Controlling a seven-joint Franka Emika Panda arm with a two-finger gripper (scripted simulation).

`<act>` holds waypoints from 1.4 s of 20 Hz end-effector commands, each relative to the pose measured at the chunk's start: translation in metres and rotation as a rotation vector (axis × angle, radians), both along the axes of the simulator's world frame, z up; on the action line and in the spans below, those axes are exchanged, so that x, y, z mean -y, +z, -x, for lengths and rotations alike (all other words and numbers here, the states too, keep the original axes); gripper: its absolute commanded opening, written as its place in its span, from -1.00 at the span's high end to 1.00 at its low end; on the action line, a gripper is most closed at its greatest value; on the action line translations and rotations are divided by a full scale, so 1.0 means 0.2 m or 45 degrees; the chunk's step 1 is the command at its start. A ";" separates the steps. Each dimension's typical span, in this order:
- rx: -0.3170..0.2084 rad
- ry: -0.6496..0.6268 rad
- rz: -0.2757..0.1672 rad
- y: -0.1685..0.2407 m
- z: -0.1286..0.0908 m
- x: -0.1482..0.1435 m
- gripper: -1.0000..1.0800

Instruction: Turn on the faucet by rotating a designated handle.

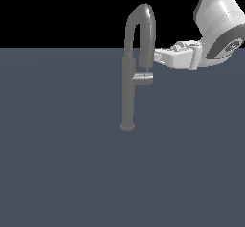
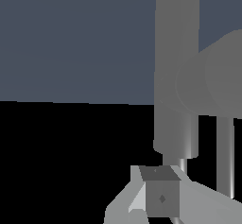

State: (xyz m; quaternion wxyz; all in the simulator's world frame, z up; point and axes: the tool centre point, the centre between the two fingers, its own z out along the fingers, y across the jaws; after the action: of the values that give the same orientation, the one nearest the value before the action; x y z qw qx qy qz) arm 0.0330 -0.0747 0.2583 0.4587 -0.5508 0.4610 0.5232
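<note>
Exterior view: the handle (image 1: pixel 143 78) is seen jutting from the faucet (image 1: pixel 128 92) column below the gripper (image 1: pixel 157 56), whose jaws' state cannot be told; the spout could be struck instead.

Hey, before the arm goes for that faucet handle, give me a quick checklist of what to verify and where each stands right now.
1. Faucet upright on its base: ok.
2. Handle in sight, nothing on it: ok.
3. Pincer touching the handle: not ok; it sits higher, beside the spout tip.
4. Pincer clear of the spout tip: cannot tell; they overlap in the exterior view.
5. Pincer open wide enough: cannot tell; the wrist view shows one finger clearly.
</note>
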 end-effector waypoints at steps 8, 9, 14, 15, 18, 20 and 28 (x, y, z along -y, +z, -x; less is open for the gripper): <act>-0.038 -0.036 -0.035 -0.05 0.00 0.00 1.00; -0.038 -0.035 -0.035 -0.05 0.00 0.00 1.00; -0.038 -0.035 -0.035 -0.02 0.06 0.01 1.00; -0.038 -0.035 -0.035 -0.02 0.07 0.01 1.00; -0.038 -0.035 -0.035 0.00 0.11 0.01 1.00; -0.038 -0.035 -0.035 0.01 0.13 0.01 1.00; -0.038 -0.037 -0.035 0.00 0.22 0.03 1.00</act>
State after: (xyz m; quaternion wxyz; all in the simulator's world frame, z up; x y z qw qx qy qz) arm -0.0019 -0.0785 0.2572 0.4688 -0.5312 0.4700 0.5264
